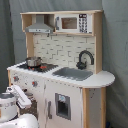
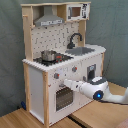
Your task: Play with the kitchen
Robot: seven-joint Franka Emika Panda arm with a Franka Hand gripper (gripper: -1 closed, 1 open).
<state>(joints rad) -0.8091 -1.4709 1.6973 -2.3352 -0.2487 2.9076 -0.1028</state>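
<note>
Now the kitchen (image 2: pixel 60 65) fills the middle of both exterior views, standing on a wooden floor (image 2: pixel 30 119). It looks heavy and stiff, so I judge only its small parts will move: the oven door (image 2: pixel 63 96) by its handle, or the knobs. I count 1 pot (image 2: pixel 48 55) on the stovetop, 1 sink (image 2: pixel 86 50), 1 faucet (image 2: pixel 75 38), 1 microwave (image 2: pixel 76 11). My gripper (image 2: pixel 66 82) sits at the door's top edge, centre-right of the second exterior view; whether my fingers are apart or together I cannot tell.
</note>
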